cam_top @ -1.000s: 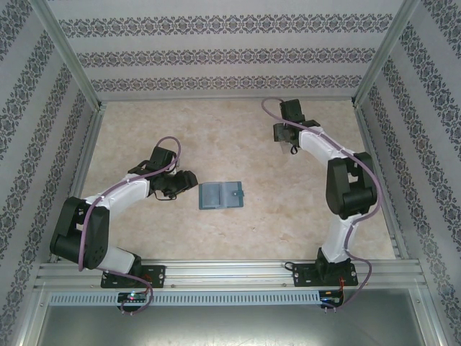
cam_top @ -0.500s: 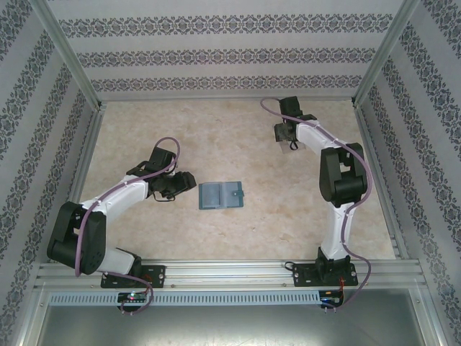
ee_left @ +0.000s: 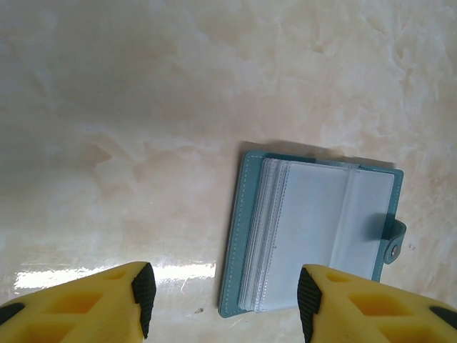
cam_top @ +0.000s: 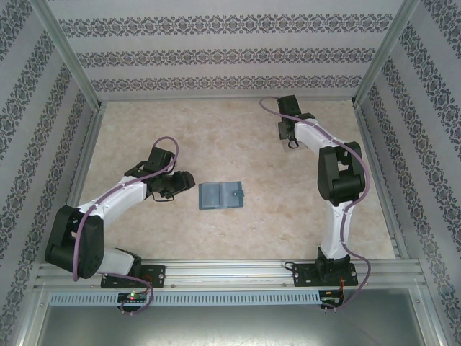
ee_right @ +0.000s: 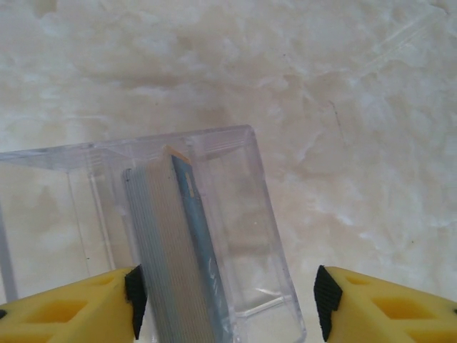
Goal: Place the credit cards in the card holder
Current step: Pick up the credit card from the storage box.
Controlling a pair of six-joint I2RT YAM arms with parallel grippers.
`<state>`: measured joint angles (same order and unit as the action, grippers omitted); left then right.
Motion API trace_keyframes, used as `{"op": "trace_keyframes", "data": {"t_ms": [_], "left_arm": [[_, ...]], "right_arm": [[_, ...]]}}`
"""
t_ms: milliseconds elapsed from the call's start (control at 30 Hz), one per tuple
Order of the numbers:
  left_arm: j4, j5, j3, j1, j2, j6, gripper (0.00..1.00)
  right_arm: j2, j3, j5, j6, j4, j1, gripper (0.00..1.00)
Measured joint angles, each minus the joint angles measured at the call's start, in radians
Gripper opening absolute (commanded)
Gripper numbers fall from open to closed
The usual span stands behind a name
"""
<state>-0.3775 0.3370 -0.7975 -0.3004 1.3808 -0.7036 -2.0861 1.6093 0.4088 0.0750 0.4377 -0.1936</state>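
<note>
Top view is giving us the layout. The card holder (cam_top: pixel 222 195) is lying open and flat mid-counter (cam_top: pixel 252 144). The left fingers (cam_top: pixel 184 180) are sitting just beside its left edge, and the right fingers (cam_top: pixel 288 137) are well apart at the far right.

Left wrist view is adding the close detail. We are seeing the card holder (ee_left: pixel 314 236) with its pale pocket pages up and its clasp tab (ee_left: pixel 394 239) sticking out one side. The left fingers (ee_left: pixel 143 293) are standing well apart, gripping nothing.

Right wrist view is adding the credit cards (ee_right: pixel 171 250): 1 stack standing on edge inside a clear box (ee_right: pixel 264 236). The right fingers (ee_right: pixel 134 300) are spread wide, 1 on each side of the stack. 1 pad is right at the stack and the other is clear of the box wall, so we are marking nothing as clamped.
</note>
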Motion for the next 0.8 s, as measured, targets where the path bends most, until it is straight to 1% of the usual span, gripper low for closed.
{"op": "trace_keyframes", "data": {"t_ms": [200,500,800], "left_arm": [[-0.005,-0.006,0.000,0.000,0.000,0.000,0.58],[-0.005,-0.010,0.000,0.000,0.000,0.000,0.58],[-0.005,-0.020,0.000,0.000,0.000,0.001,0.58]], "right_arm": [[0.000,-0.002,0.012,-0.012,-0.002,-0.001,0.55],[0.000,-0.002,0.041,-0.037,-0.008,-0.018,0.45],[0.000,-0.003,0.074,-0.067,-0.024,-0.034,0.29]]}}
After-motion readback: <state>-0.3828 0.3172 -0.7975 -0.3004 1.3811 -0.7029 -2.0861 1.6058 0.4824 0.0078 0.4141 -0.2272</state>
